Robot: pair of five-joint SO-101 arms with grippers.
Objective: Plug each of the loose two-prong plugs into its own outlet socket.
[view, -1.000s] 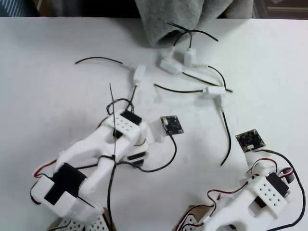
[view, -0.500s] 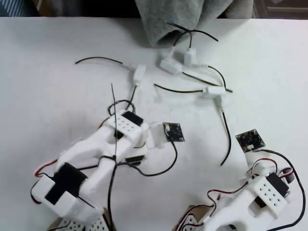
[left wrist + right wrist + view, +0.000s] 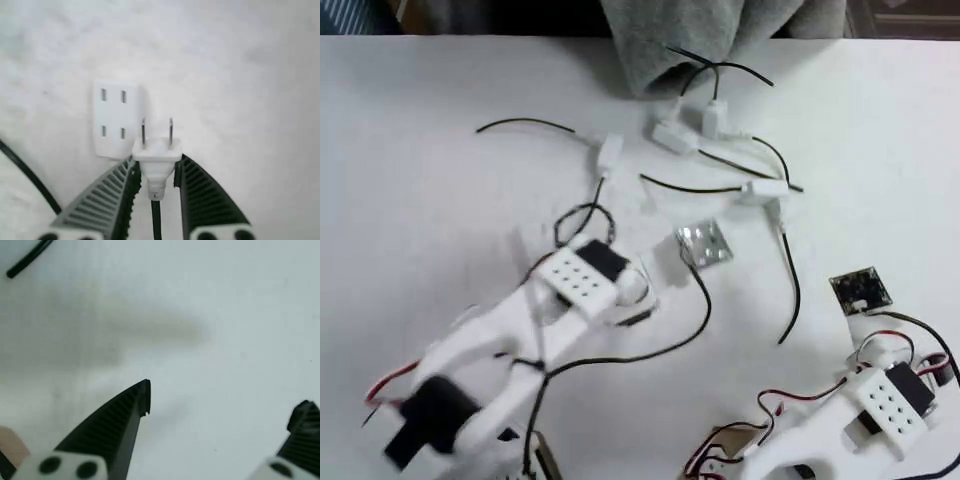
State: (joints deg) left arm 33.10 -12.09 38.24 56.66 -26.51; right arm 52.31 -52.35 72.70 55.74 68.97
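My left gripper (image 3: 156, 169) is shut on a white two-prong plug (image 3: 156, 150), whose black cord runs back between the fingers. The prongs point forward, just beside a white outlet block (image 3: 116, 117) with two pairs of slots lying flat on the table. In the high view the left gripper (image 3: 663, 262) sits mid-table, and the held plug's cord (image 3: 692, 322) loops back toward the arm. Several loose white plugs with black cords lie farther back: one (image 3: 609, 152), a pair (image 3: 670, 135), and another (image 3: 763, 188). My right gripper (image 3: 220, 410) is open over bare table, holding nothing.
A grey cloth (image 3: 680, 40) hangs over the table's far edge, touching the back plugs' cords. A long black cord (image 3: 790, 280) trails between the two arms. The right arm (image 3: 885, 405) is at the near right corner, its wires around it.
The left arm drew back slightly toward the near edge, carrying the plug and its cord. The right arm shifted slightly right and nearer the table's front edge.
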